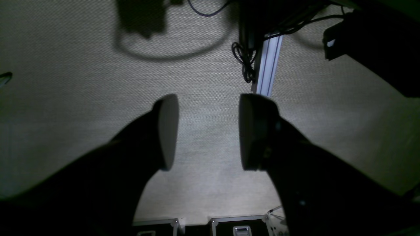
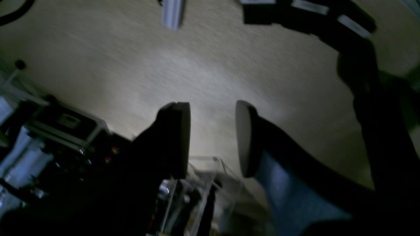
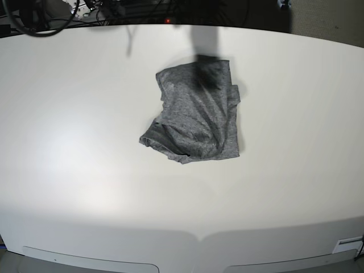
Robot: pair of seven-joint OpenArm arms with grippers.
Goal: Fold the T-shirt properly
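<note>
The heather-grey T-shirt lies bunched in a rough folded heap a little above the middle of the white table, with a shadow over its top edge. Neither arm shows in the base view. In the left wrist view my left gripper hangs open over beige carpet, with nothing between its fingers. My right gripper is likewise open and empty above the carpet, in a blurred picture. No cloth appears in either wrist view.
An aluminium rail and tangled black cables stand on the carpet ahead of the left gripper. Black metal-edged cases and a clear plastic box lie below the right gripper. Cables sit behind the table's far left edge.
</note>
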